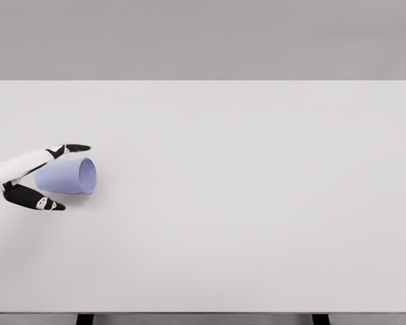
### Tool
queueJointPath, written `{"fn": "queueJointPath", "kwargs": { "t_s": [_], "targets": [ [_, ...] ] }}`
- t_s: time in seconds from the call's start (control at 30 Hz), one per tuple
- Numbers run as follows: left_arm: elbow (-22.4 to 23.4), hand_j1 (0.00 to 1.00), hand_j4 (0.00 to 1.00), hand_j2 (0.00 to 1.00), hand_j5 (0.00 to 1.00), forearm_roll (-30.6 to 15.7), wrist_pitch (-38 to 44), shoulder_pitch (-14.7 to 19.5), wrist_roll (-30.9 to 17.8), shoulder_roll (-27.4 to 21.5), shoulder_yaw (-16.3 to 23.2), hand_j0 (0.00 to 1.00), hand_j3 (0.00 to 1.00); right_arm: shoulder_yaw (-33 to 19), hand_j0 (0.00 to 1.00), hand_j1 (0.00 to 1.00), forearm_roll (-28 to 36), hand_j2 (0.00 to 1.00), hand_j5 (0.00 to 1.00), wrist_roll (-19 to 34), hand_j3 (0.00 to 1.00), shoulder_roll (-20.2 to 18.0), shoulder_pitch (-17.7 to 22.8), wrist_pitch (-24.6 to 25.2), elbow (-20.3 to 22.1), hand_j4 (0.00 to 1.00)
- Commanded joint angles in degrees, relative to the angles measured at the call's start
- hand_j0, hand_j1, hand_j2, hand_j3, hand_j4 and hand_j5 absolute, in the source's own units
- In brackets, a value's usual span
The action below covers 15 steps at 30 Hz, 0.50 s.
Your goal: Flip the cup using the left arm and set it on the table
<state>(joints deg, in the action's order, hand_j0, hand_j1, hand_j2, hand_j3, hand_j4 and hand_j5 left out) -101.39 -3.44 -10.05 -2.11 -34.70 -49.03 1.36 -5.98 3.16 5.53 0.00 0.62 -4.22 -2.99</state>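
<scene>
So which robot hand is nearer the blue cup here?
Left. The left robot hand brackets the blue cup, which lies on its side with fingers above and below it. The right robot hand is not in view.

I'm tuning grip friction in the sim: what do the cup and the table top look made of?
Cup: seemingly smooth matte plastic, uniform pale lavender, thin rim, no glints; it lies on its side between the left hand's fingers. Table: flat white surface with a matte finish, no grain or reflections, possibly laminate; a render leaves both open.
</scene>
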Motion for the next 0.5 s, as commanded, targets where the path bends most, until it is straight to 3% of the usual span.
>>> {"fn": "queueJointPath", "kwargs": {
  "t_s": [0.0, 0.13, 0.3, 0.47],
  "targets": [
    [-0.03, 1.00, 1.00, 1.00, 1.00, 2.38, 5.92, 0.17, -0.30, 0.68, -0.04, 1.00, 1.00, 0.00, 1.00, 1.00, 0.00, 1.00, 1.00, 0.01, 1.00, 0.00, 0.00, 0.00, 0.00, 1.00],
    [-0.03, 1.00, 1.00, 1.00, 1.00, 10.47, 7.85, 3.78, -0.30, 6.48, 0.05, 1.00, 1.00, 0.00, 1.00, 1.00, 0.00, 1.00, 1.00, 0.01, 1.00, 0.00, 0.00, 0.00, 0.00, 1.00],
    [-0.03, 1.00, 1.00, 1.00, 1.00, 17.94, 10.40, 4.22, -0.30, 9.65, 0.13, 1.00, 1.00, 0.00, 1.00, 1.00, 0.00, 1.00, 1.00, 0.01, 1.00, 0.00, -0.09, 0.00, 0.00, 1.00],
    [-0.03, 1.00, 1.00, 1.00, 1.00, 18.73, 10.75, 4.04, -0.30, 9.65, 0.22, 1.00, 1.00, 0.00, 1.00, 1.00, 0.00, 1.00, 1.00, 0.01, 1.00, 0.00, 0.00, 0.00, 0.00, 1.00]
  ]
}}
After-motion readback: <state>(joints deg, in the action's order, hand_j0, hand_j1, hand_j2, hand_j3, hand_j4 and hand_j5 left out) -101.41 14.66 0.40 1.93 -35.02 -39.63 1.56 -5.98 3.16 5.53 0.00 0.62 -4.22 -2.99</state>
